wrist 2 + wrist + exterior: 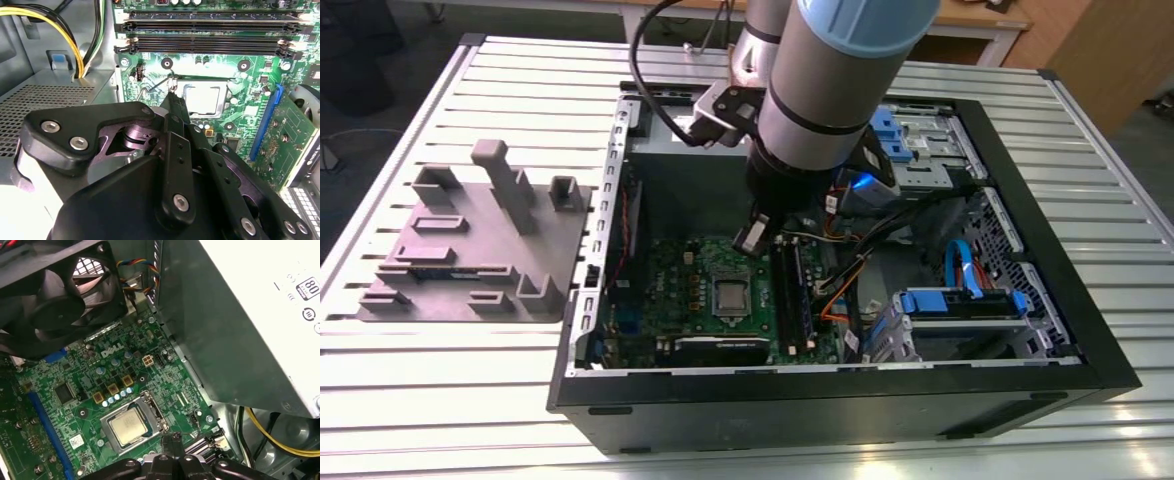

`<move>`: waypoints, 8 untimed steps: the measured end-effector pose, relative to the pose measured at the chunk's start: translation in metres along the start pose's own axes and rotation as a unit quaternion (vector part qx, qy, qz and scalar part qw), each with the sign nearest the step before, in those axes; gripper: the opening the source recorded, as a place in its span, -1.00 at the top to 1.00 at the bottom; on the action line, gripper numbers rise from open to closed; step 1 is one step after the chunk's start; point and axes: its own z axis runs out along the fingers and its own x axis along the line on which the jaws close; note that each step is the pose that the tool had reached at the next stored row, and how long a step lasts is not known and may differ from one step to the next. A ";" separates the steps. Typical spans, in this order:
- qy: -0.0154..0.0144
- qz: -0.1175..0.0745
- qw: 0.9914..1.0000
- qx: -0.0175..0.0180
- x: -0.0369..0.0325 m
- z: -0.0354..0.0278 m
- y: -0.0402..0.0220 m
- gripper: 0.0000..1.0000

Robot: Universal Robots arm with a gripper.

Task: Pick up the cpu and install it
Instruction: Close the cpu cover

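Claw [172,96] pinched to a narrow closed tip, gripping nothing, poised beside socket; black fan [55,290]; cpu [129,426] seated flat in motherboard [175,385] socket, near claw tip; grey box [240,330] bearing white printed label [305,295].

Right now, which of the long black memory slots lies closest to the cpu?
The end memory slot, on the side of the row facing the cpu; only green board separates them, and the other slots lie behind it.

Slatted metal table [400,420] (wooden desk [987,20] behind)
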 end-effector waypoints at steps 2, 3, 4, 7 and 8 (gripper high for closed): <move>0.000 0.000 1.000 0.000 0.0011 -0.0001 -0.0007 0.80; 0.000 0.000 1.000 0.000 0.0023 -0.0002 -0.0015 0.80; 0.000 0.000 1.000 0.000 0.0040 -0.0003 -0.0023 0.80; 0.000 0.000 1.000 0.000 0.0097 -0.0008 -0.0051 0.80; 0.001 0.000 1.000 0.000 0.0111 -0.0008 -0.0058 0.80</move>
